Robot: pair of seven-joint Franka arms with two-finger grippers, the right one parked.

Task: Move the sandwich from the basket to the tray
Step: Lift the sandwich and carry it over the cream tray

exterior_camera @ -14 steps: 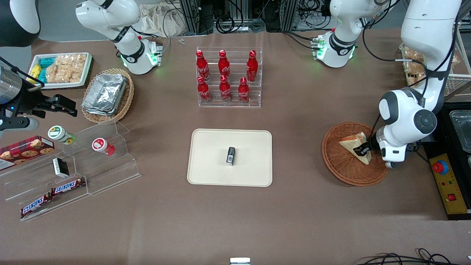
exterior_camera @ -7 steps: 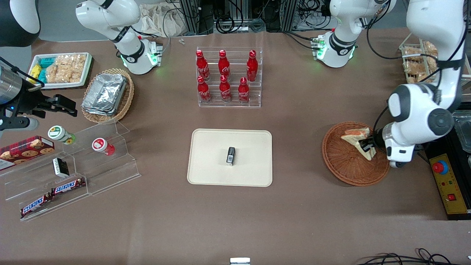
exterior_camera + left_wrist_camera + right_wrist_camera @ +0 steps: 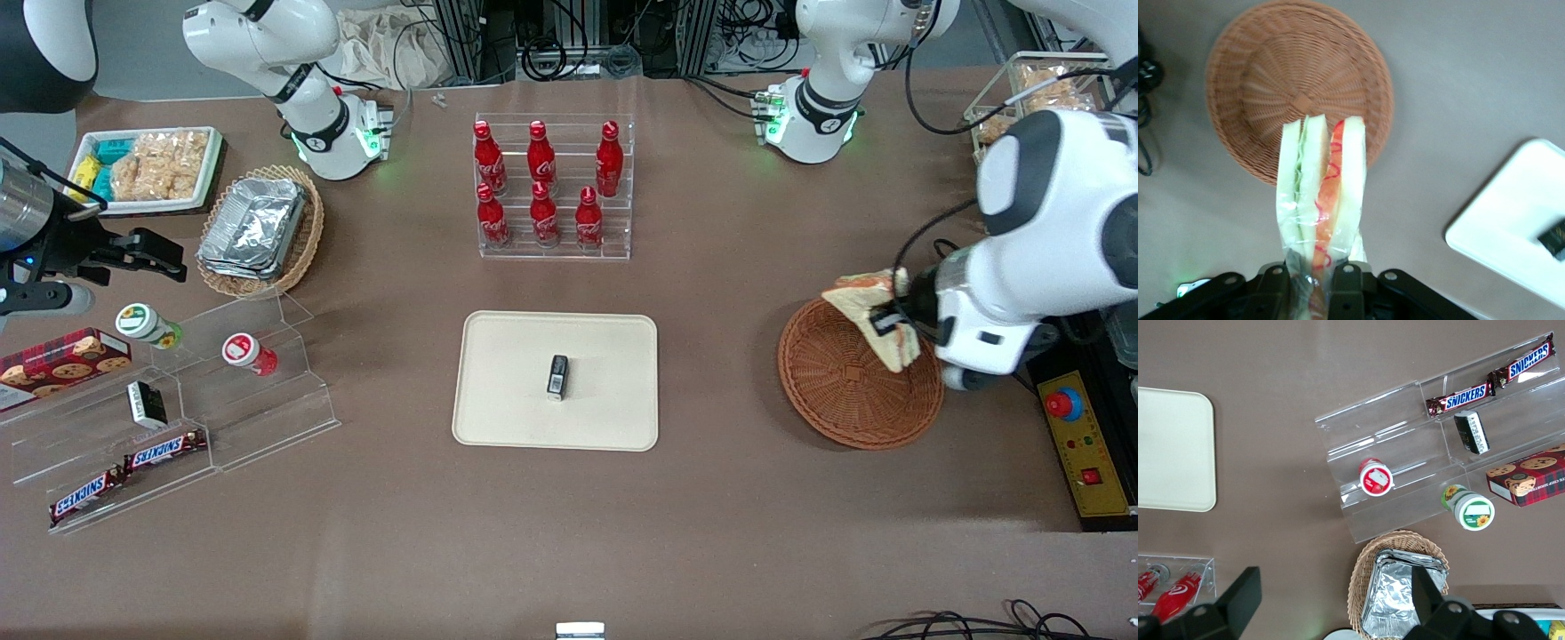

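Sandwich (image 3: 867,307) hangs clear of the brown tabletop (image 3: 711,533), lifted above the edge of the reddish-brown woven basket (image 3: 845,400) farthest from the front camera, its plastic wrap visible in the left wrist view, where white bread slices with green, orange and red filling (image 3: 1321,193) point away from the lens with the basket (image 3: 1271,80) bare below. Table is covered in a plain brown cloth; cables and aluminium frame posts run along the edge farthest from the front camera. Mid-table sits the cream tray (image 3: 507,418) with a small black item (image 3: 557,375) lying on it; farther from the camera than the tray, a clear tiered rack holds six red bottles (image 3: 540,182). Toward the parked arm's end: a tan wicker basket with foil containers (image 3: 253,227), a white tray of snack packets (image 3: 151,169), clear stepped shelves (image 3: 267,418) with two lidded cups, Snickers bars (image 3: 124,471) and a cookie box (image 3: 58,356). At the working arm's end, a yellow control box with a red button (image 3: 1071,427) sits beside the basket. The gripper (image 3: 885,320) is above the basket's rim, well apart from the tray, its black fingers (image 3: 1345,287) pinching the sandwich at its wide end, one pad on each bread face.
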